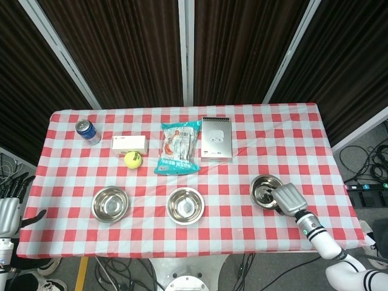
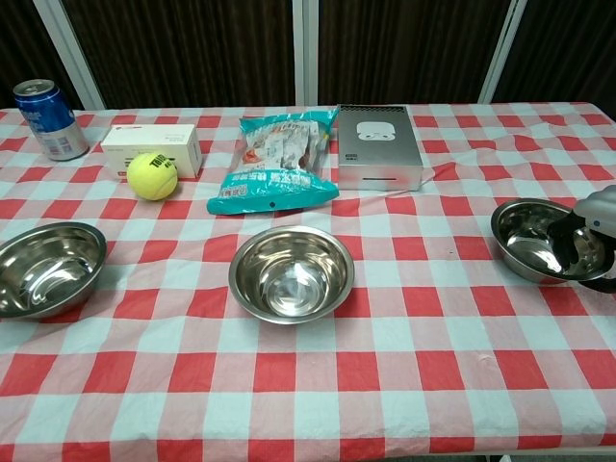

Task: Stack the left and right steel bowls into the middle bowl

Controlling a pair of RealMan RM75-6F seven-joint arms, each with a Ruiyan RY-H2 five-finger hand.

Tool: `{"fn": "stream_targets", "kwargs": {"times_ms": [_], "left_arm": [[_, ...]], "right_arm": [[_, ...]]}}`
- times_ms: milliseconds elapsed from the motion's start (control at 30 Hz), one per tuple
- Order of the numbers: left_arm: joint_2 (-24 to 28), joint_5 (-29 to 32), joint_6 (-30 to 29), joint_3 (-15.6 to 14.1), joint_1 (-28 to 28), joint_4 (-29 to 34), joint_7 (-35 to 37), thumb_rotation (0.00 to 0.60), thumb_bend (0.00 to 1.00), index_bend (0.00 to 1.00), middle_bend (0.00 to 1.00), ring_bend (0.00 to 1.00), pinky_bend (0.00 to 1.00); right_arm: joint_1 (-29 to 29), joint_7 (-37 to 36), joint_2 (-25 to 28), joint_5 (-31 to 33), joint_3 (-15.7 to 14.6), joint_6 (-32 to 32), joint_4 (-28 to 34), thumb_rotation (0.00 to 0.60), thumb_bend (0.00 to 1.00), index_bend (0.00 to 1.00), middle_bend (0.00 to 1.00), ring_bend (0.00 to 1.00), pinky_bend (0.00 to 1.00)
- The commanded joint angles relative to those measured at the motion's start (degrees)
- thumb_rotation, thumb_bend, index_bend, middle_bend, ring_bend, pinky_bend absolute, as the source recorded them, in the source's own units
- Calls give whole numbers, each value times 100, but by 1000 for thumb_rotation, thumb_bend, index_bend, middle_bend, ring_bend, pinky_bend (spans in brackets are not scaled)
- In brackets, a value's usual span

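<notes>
Table (image 1: 285, 151), covered in red-and-white checked cloth, carries everything. Silver box (image 1: 216, 137) at back centre, snack bag (image 1: 179, 147) just left of it. White carton (image 1: 129, 143) further left, blue can (image 1: 88, 131) near the back left corner. Three steel bowls in a front row, well apart: left bowl (image 1: 110, 204), middle bowl (image 1: 185, 205), right bowl (image 1: 265, 191). All three sit separately on the cloth, none stacked. Right hand (image 1: 289, 199) sits at the right bowl's outer rim; chest view shows dark fingers (image 2: 561, 231) curled over the rim into the bowl, gripping it. Left hand (image 1: 10, 205) off the table's left edge, fingers spread, holding nothing. Tennis ball (image 1: 133, 159) just in front of the carton.
</notes>
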State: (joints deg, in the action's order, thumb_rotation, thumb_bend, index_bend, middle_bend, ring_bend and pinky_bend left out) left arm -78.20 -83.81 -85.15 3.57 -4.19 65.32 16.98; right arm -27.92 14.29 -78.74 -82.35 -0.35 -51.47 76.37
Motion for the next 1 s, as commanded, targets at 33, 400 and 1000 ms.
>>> {"fn": "stream_targets", "kwargs": {"times_ms": [33, 400, 1000], "left_arm": [[-10, 10, 16, 4, -2, -16, 19, 600, 177, 182, 181, 124, 192], [-28, 6, 17, 17, -8, -31, 50, 600, 177, 182, 181, 124, 193], [-30, 17, 31, 38, -14, -51, 105, 600, 177, 182, 181, 124, 192]], "right_arm": [[-15, 10, -19, 33, -6, 23, -23, 600, 301, 538, 489, 786, 748], [-33, 77, -13, 144, 20, -38, 12, 600, 361, 627, 550, 796, 748], [-157, 399, 397, -37, 305, -620, 796, 600, 366, 643, 569, 797, 748]]}}
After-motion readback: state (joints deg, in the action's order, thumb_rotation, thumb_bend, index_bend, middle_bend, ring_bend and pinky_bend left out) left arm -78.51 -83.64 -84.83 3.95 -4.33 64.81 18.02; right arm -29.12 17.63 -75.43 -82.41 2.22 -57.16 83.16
